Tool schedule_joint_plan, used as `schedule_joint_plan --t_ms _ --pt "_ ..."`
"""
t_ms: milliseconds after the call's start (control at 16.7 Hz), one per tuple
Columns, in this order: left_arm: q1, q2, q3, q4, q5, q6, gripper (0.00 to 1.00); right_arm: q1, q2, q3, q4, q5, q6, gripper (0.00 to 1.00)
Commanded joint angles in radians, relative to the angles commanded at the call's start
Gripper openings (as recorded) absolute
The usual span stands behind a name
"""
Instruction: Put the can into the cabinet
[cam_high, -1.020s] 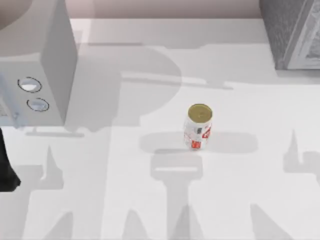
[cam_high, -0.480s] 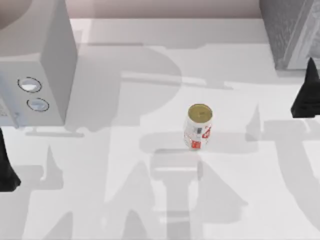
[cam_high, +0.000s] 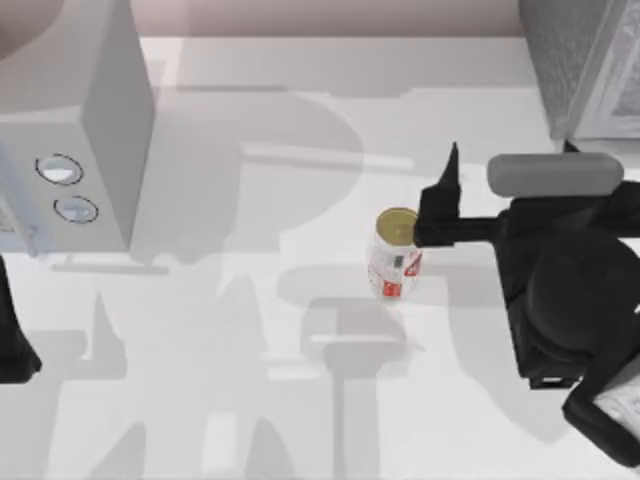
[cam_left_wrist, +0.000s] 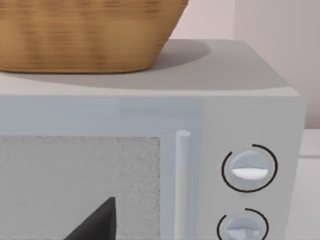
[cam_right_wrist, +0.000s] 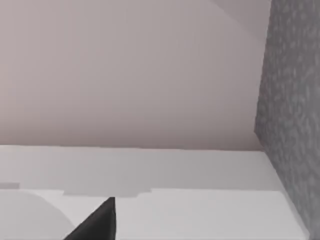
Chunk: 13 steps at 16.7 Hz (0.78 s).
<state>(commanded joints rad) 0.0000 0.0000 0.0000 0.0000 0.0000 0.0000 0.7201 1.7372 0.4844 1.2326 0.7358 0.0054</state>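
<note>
Since a moment ago the right pincer (cam_high: 447, 205) has swung in beside the upright can (cam_high: 396, 253) mid-table, its opening impossible to judge; light, thin-walled and probably slippery, the can suits a gentle mid-body grip.

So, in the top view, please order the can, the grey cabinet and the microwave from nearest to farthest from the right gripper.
Measured from the right gripper:
1. The can, just beside it, mid-table.
2. The grey cabinet, in the far right corner.
3. The microwave, at the left side, farthest.
</note>
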Motion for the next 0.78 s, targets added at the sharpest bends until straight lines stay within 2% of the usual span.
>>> schedule_joint_plan --t_ms 420,780 --pt "0.000 0.000 0.000 0.000 0.000 0.000 1.00 0.195 0.496 0.140 0.353 0.208 0.004 1.00" --pt "0.000 0.000 0.000 0.000 0.000 0.000 1.00 0.280 0.717 0.210 0.519 0.302 0.005 1.00"
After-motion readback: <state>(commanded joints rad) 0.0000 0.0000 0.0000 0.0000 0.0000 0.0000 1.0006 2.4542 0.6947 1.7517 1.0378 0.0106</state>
